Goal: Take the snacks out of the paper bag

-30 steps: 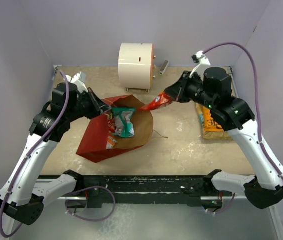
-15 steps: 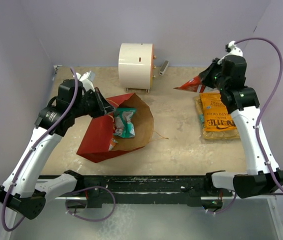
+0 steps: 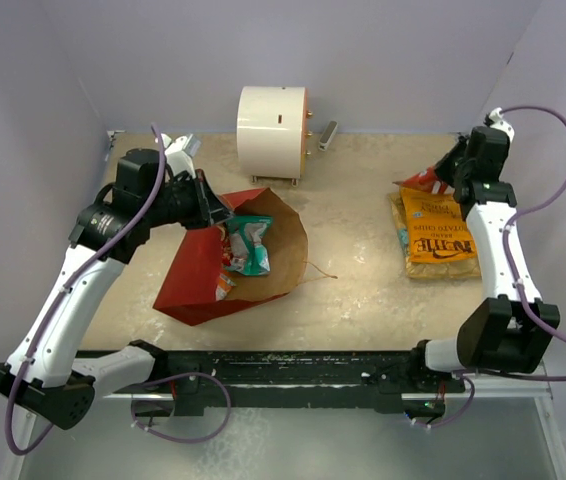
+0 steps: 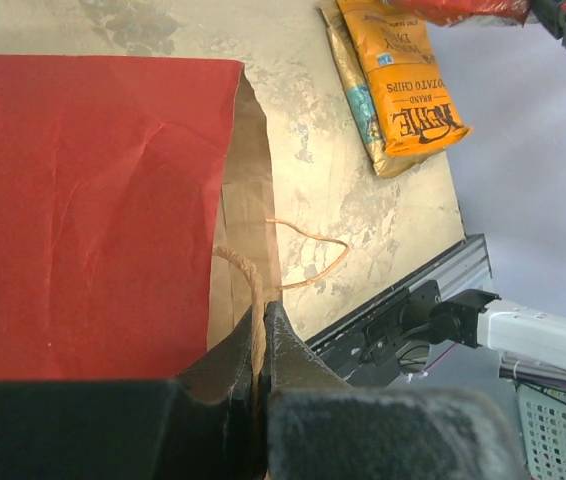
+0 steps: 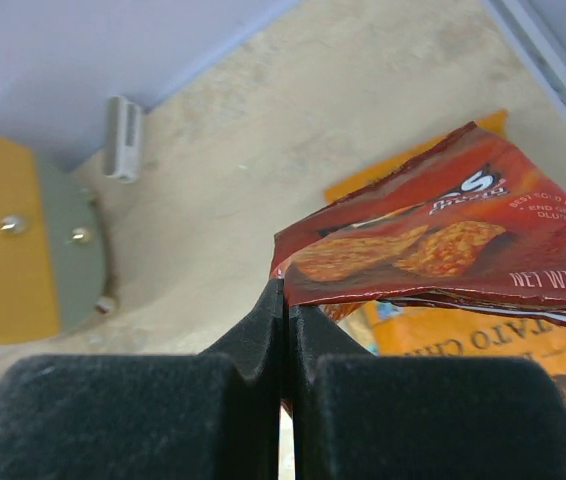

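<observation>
The paper bag point(image 3: 191, 272), red outside and brown inside, lies on its side with its mouth toward the right. My left gripper point(image 3: 209, 209) is shut on its twine handle point(image 4: 239, 264), fingertips point(image 4: 275, 322) pinched together. A teal packet point(image 3: 251, 243) and a small red-and-yellow packet point(image 3: 224, 286) sit in the mouth. My right gripper point(image 3: 445, 172) is shut on the corner of a red chip bag point(image 5: 433, 245), which hangs just over the top end of the yellow-orange chip bag point(image 3: 439, 236) lying flat at the right.
A white cylinder point(image 3: 272, 120) with an orange end stands at the back centre, a small grey block point(image 3: 327, 134) beside it. Walls close in left, back and right. A loose twine handle point(image 3: 315, 270) trails from the bag. The black rail point(image 3: 283, 368) runs along the near edge.
My right arm has swung right, carrying the red chip bag from beside the paper bag's mouth to above the yellow-orange bag. The left gripper has kept its hold on the bag's twine handle.
</observation>
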`<state>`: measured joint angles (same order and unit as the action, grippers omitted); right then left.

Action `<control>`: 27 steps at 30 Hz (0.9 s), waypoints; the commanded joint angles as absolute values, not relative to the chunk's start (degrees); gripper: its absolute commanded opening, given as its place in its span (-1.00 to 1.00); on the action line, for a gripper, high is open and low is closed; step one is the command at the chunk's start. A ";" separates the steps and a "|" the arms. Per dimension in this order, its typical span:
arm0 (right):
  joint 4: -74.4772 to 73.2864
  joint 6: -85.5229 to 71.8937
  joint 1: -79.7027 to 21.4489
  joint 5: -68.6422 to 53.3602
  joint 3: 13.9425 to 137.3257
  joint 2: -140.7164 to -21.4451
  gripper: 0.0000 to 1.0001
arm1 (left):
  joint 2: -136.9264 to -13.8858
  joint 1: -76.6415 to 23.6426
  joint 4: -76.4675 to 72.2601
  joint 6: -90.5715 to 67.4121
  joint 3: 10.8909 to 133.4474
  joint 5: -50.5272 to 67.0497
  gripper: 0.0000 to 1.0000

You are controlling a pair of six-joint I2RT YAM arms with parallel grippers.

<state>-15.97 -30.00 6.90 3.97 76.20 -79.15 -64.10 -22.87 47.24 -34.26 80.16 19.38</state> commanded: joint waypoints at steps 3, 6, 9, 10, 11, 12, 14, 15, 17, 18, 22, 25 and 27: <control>-7.83 -29.96 11.85 6.22 68.12 -75.76 -1.00 | -64.91 -22.12 48.14 -29.99 82.96 19.31 -1.00; -7.69 -31.52 13.63 5.12 63.02 -74.07 -1.00 | -65.70 -22.02 47.95 -29.71 83.26 19.86 -1.00; -8.97 -33.40 14.10 4.75 58.76 -72.45 -1.00 | -66.32 -21.93 47.93 -29.58 83.52 20.36 -1.00; -9.43 -34.59 14.24 4.95 57.10 -71.70 -1.00 | -66.66 -21.96 48.08 -29.54 83.72 20.40 -1.00; -9.78 -35.38 14.37 5.00 54.73 -70.88 -1.00 | -66.70 -21.83 48.24 -29.46 83.86 20.39 -1.00; -9.78 -36.18 14.44 5.02 53.02 -70.05 -1.00 | -66.81 -21.84 48.39 -29.39 83.99 20.38 -1.00; -9.72 -37.42 14.58 5.28 49.19 -68.39 -1.00 | -66.90 -21.74 48.59 -29.44 84.11 20.23 -1.00; -10.05 -38.03 14.75 5.62 48.01 -67.90 -1.00 | -66.89 -21.78 48.68 -29.44 84.15 20.27 -1.00; -10.82 -38.69 15.07 6.07 46.07 -67.39 -1.00 | -66.97 -21.65 48.67 -29.51 84.11 20.38 -1.00; -10.97 -39.27 15.18 6.37 45.38 -67.24 -1.00 | -67.04 -21.66 48.60 -29.61 84.11 20.35 -1.00; -14.40 -42.21 15.86 9.43 42.72 -66.98 -1.00 | -67.22 -21.63 48.30 -30.05 83.97 20.34 -1.00; -14.24 -44.64 17.04 9.82 40.69 -67.01 -1.00 | -67.39 -21.63 48.08 -30.23 83.87 20.39 -1.00; -14.53 -45.63 17.43 10.56 39.92 -67.34 -1.00 | -67.51 -21.65 48.01 -30.32 83.94 20.62 -1.00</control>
